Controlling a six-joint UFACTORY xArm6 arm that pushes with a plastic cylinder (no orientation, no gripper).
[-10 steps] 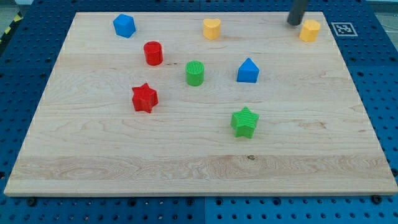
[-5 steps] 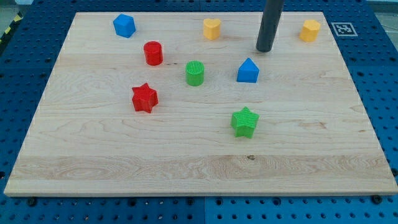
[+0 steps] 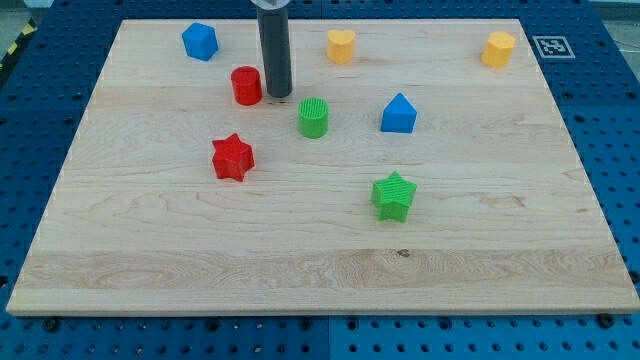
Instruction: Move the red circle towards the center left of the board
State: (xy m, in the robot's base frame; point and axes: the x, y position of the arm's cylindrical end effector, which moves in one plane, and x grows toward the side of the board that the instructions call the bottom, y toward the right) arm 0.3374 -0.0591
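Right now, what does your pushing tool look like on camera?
A straight, dark grey cylindrical rod with a flat lower end, my tip, beside the red circle. At the view's top a lighter, silvery collar caps it. No cables, markings or pincer show.

Tool tip [image 3: 278,96] stands just right of the red cylinder [image 3: 246,85], close enough that contact cannot be ruled out. To the cylinder's left, the table [image 3: 120,150] runs open to the left edge. Red star [image 3: 232,157] sits below, apart from it. Blue block [image 3: 199,41] sits above-left, near the top edge. Green cylinder [image 3: 313,117] stands near the tip, lower right.
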